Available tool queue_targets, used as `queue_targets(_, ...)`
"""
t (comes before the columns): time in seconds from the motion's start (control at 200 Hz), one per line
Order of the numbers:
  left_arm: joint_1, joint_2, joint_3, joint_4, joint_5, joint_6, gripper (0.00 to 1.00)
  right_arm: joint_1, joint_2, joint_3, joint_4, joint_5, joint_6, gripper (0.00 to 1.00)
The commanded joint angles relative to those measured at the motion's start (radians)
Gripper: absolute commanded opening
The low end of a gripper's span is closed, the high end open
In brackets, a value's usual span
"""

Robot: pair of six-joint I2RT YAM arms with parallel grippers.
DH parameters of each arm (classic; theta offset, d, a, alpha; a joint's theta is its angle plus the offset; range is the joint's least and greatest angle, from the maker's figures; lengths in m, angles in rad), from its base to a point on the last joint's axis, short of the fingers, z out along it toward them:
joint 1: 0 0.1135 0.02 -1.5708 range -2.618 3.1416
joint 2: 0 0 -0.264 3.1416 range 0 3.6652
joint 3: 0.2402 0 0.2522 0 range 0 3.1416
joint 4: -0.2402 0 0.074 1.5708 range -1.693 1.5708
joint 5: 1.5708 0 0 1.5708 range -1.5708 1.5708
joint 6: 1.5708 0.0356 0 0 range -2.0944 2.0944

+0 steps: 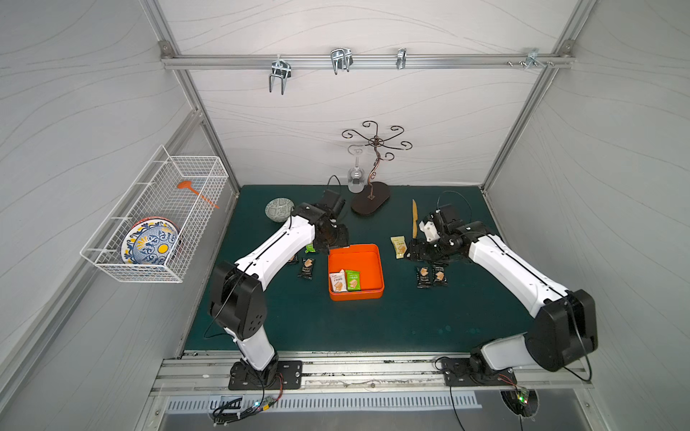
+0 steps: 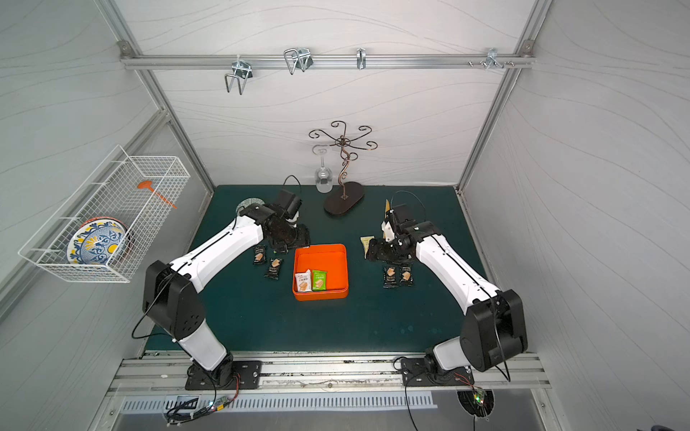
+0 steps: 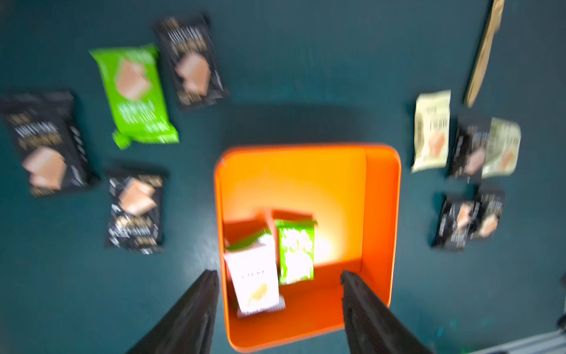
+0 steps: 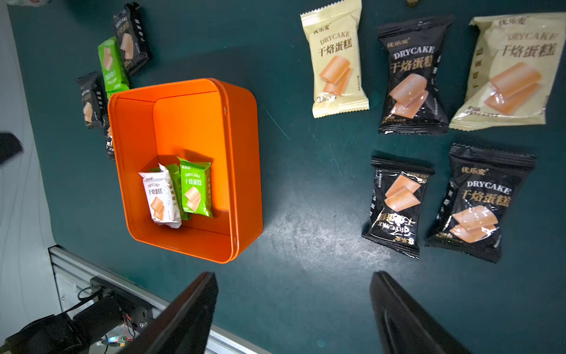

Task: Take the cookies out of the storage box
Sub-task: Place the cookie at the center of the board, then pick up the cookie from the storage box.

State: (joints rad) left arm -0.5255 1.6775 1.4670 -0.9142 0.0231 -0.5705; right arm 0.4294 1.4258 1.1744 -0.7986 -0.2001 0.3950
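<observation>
Far left on the mat [image 1: 336, 324], four cookies [image 3: 136, 211] lie outside the box: three black and one green [image 3: 134, 95]. The left wrist view is too blurred for me to read their print. My left claw [image 3: 278, 272] hangs above the far left corner of the box [image 4: 245, 171], with its fingers [image 3: 196, 306] well apart and nothing between them. The box sits mid-mat between the two arms; it is bright orange and shallow, with rounded corners and low walls. Three packets lie in its near left corner: a white one [image 4: 160, 196] resting partly over a green one, and a second green one [image 4: 196, 187] just beside them. Through the right wrist camera I read "DRYCAKE" over "干烙蛋糕" on the white and the second green, above a tan cracker picture. Right of the box, five more lie on the mat. In one row are a pale yellow [image 4: 337, 58], a black [image 4: 412, 76] and another pale yellow [image 4: 514, 70], and beside that row are two black ones [image 4: 481, 202]. These carry the same words, with "优乐麦" legible at the top of several. One black packet [image 4: 398, 205] lies turned so that its lettering reads upside down. My right claw [image 4: 294, 275] hangs over bare mat near this group, spread wide and empty.
</observation>
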Motion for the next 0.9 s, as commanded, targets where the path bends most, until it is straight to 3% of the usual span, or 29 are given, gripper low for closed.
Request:
queue_targets(0.0,-0.064,-0.053,-0.063,0.01,-0.056,-0.114,0.67,0.009,0.009,-0.017,0.019,-0.039,-0.018,0.83)
queue_targets(0.32,-0.226,-0.061,-0.166,-0.011,-0.131,-0.243,0.67,0.009,-0.01,-0.055,0.035,-0.087,-0.051,0.83)
queue_targets(0.895,-0.224,0.084,-0.2,0.044,-0.14,-0.258,0.68,0.009,-0.027,-0.085,0.037,-0.093,-0.06,0.83)
